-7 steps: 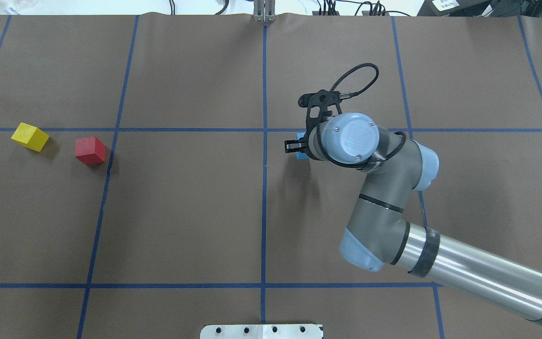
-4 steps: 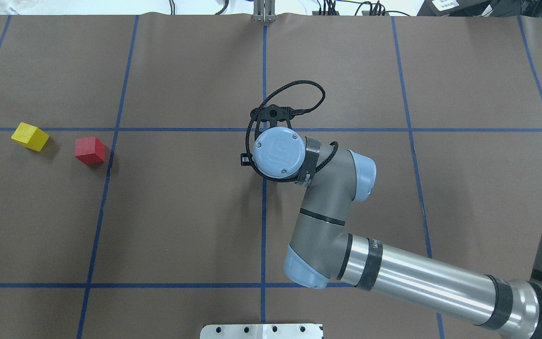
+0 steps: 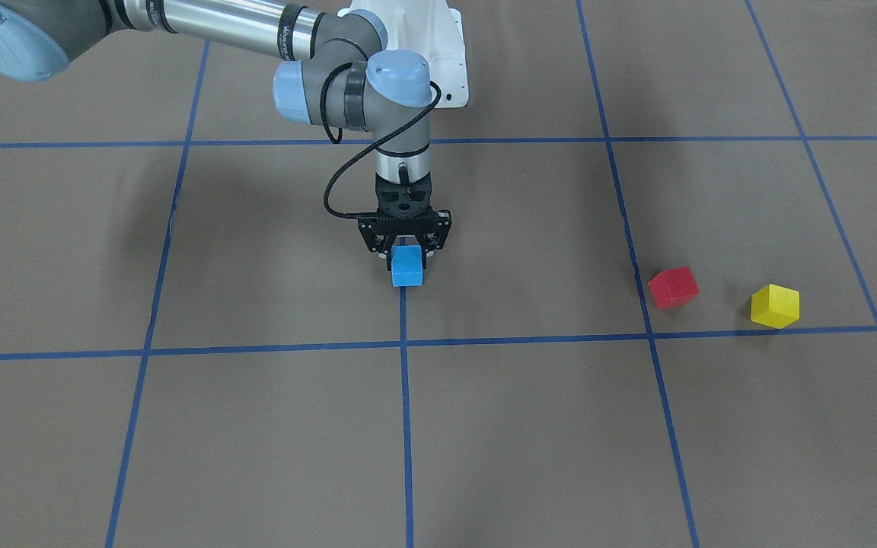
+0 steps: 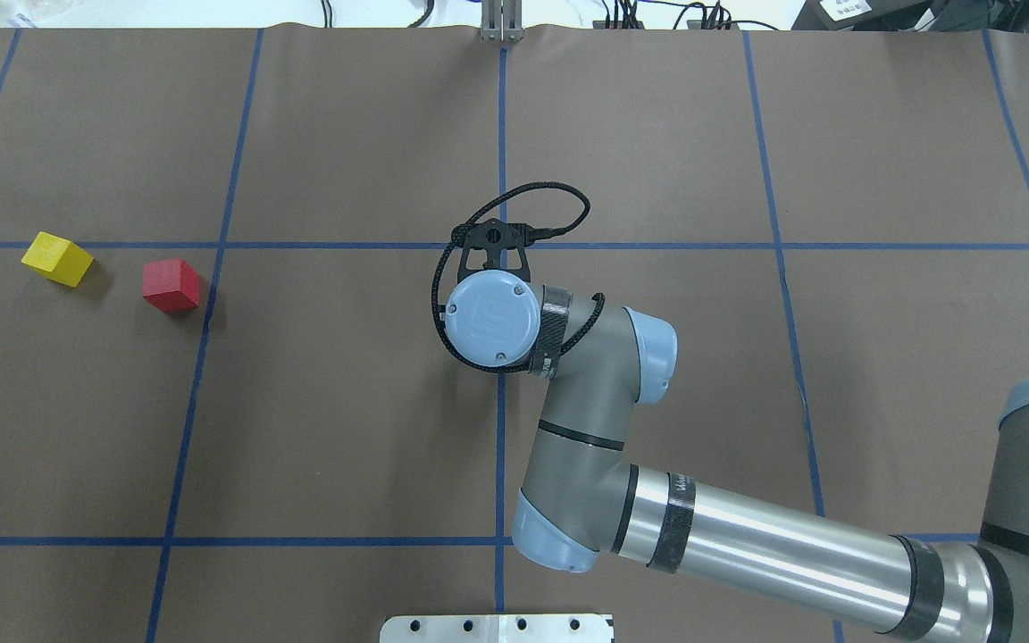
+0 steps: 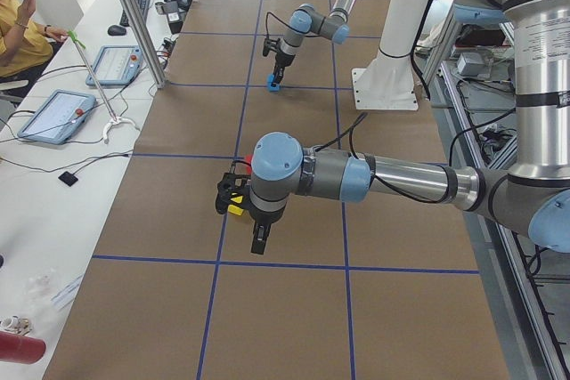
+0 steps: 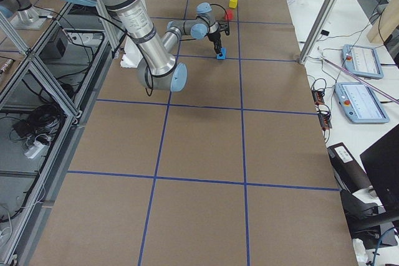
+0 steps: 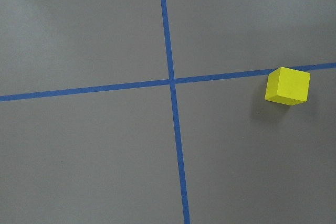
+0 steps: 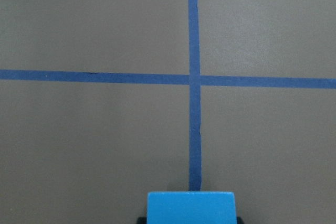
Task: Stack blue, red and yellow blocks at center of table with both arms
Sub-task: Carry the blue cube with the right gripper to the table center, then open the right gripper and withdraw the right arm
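Note:
My right gripper [image 3: 406,257] is shut on the blue block [image 3: 406,268] and holds it low over the centre tape line, just short of the line crossing [image 8: 193,80]. The block fills the bottom edge of the right wrist view [image 8: 190,206]. In the overhead view the wrist hides it. The red block [image 4: 171,285] and the yellow block [image 4: 57,259] sit apart on the table at the far left. The left wrist view shows the yellow block [image 7: 287,86] below it. My left gripper [image 5: 226,200] shows only in the exterior left view, so I cannot tell its state.
Blue tape lines divide the brown table [image 4: 345,402] into squares. The white robot base [image 3: 442,53] stands at the table's near edge. Tablets and cables lie on the operators' side bench [image 6: 358,79]. A person [image 5: 18,24] sits at the far bench.
My right arm has swung left with the blue block, from right of the centre tape line to over it. The red and yellow blocks have not moved.

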